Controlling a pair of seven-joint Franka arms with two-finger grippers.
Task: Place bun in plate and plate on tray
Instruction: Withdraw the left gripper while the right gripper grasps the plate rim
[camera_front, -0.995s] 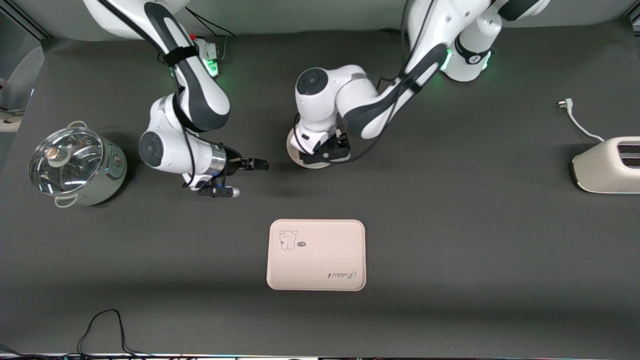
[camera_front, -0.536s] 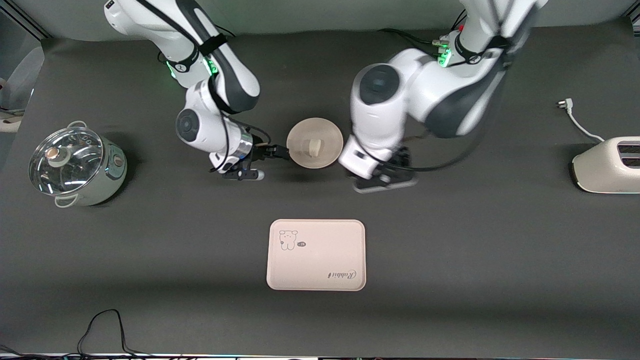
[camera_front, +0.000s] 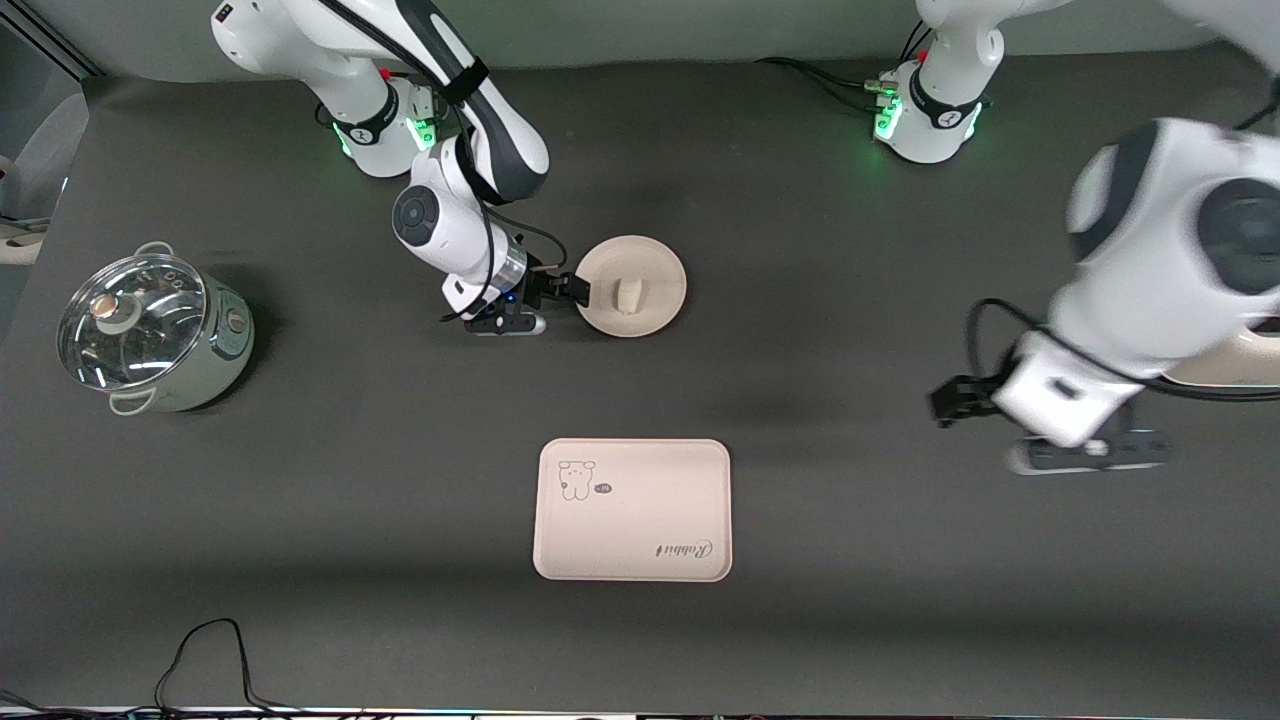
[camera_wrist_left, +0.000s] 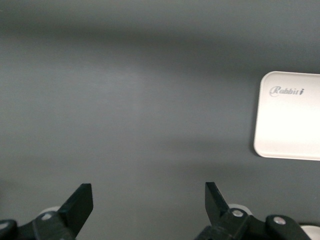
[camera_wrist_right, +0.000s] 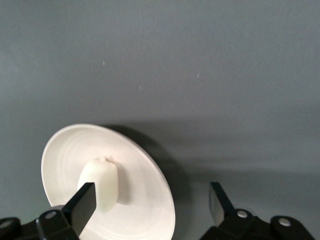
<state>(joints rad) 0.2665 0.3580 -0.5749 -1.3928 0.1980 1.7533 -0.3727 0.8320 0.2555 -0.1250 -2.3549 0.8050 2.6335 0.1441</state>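
The bun (camera_front: 628, 296) lies in the round cream plate (camera_front: 655, 278) on the dark table. My right gripper (camera_front: 572, 291) is open and low at the plate's rim on the right arm's side. In the right wrist view the plate (camera_wrist_right: 135, 200) and bun (camera_wrist_right: 99, 184) sit between and just ahead of the right gripper (camera_wrist_right: 150, 206); one fingertip (camera_wrist_right: 85, 201) is over the plate by the bun, the other off the plate. The Rabbit tray (camera_front: 632, 510) lies empty nearer the front camera. My left gripper (camera_front: 945, 402) is open and empty, up over the table toward the left arm's end; its wrist view shows the left gripper (camera_wrist_left: 149, 202) and the tray's corner (camera_wrist_left: 290, 117).
A lidded green pot (camera_front: 150, 330) stands at the right arm's end of the table. A cream toaster (camera_front: 1240, 358) at the left arm's end is mostly hidden by the left arm. A black cable (camera_front: 210, 650) lies at the front edge.
The left arm has swung away from the plate to its own end of the table. The right gripper has moved in to the plate's rim. The plate and bun have not moved.
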